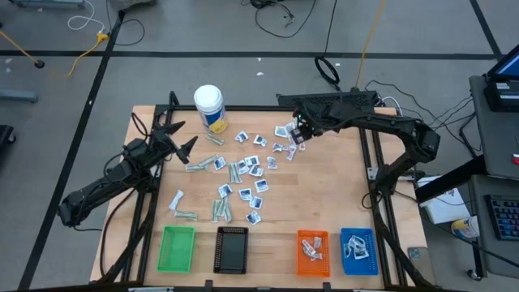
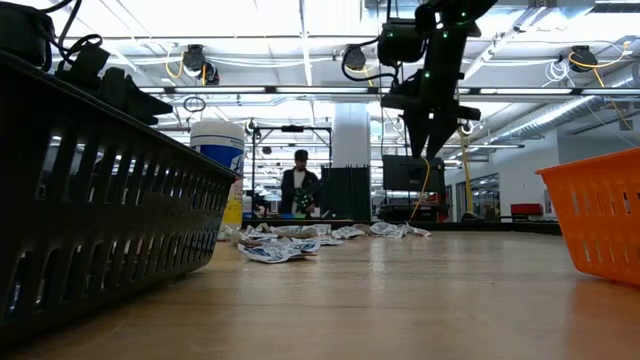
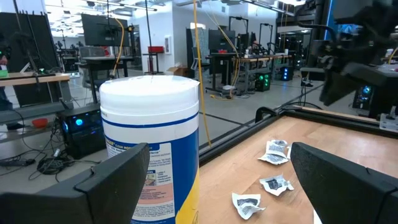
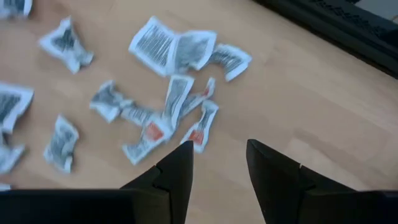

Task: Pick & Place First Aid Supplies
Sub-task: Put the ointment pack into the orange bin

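Right tool, fingers apart and empty, hovers above crumpled white-and-blue square sachets at far bench; left tool, spread wide, faces tall white bottle.

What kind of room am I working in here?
Most likely a robotics lab or workshop: a wooden table on a taped concrete floor, benches with computers and monitors behind, loose floor cables, and exposed ceiling lights.

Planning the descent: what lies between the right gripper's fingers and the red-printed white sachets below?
Nothing: the right wrist view shows bare wooden table between the right gripper, fingers apart and empty, and the red-printed white sachets just ahead.
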Controlling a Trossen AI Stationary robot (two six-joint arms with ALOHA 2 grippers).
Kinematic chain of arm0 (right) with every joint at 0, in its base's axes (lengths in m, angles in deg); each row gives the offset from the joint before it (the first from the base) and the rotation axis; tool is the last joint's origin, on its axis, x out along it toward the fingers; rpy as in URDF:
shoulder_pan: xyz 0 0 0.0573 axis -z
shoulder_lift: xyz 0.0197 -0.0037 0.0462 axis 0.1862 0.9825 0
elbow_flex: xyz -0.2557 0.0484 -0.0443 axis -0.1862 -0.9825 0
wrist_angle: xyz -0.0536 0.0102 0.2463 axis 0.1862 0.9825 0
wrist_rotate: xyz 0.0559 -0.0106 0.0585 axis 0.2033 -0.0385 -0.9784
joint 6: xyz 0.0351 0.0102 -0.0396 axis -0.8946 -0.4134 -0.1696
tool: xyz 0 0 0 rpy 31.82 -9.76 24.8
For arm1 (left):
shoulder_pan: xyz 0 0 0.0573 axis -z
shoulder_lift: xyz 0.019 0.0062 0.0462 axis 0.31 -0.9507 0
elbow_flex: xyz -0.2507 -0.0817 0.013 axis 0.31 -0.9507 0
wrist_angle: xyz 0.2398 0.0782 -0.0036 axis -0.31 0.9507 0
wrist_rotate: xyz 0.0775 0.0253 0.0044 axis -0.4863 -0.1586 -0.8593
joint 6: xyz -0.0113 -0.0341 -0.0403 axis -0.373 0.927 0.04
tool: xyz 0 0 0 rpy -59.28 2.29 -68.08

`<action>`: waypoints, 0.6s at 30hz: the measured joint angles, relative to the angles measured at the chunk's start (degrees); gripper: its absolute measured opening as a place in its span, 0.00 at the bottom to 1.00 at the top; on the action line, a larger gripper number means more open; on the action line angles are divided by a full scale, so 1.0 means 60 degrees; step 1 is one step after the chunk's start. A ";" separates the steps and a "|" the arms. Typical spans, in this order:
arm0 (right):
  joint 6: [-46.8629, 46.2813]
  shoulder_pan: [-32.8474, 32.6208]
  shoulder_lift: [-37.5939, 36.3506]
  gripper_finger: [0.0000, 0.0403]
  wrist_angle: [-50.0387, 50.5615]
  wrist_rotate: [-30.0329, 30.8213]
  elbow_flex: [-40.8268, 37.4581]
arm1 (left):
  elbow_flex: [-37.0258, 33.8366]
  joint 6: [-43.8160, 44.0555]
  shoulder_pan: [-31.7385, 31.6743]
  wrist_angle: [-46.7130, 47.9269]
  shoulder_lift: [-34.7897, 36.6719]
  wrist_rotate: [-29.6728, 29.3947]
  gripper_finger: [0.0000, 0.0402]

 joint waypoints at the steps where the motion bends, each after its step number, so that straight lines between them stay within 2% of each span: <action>1: -0.0081 0.0107 0.0008 0.34 -0.0070 -0.0002 0.0000 | 0.0000 0.0000 0.0001 0.0001 0.0000 0.0000 0.99; 10: -0.0665 0.0741 0.1246 0.30 -0.0500 -0.0547 0.0000 | 0.0000 0.0000 0.0001 0.0000 0.0000 0.0000 0.99; 18: -0.0971 0.0803 0.2203 0.30 -0.0837 -0.0685 -0.0204 | 0.0002 0.0000 0.0001 0.0001 0.0000 0.0000 0.99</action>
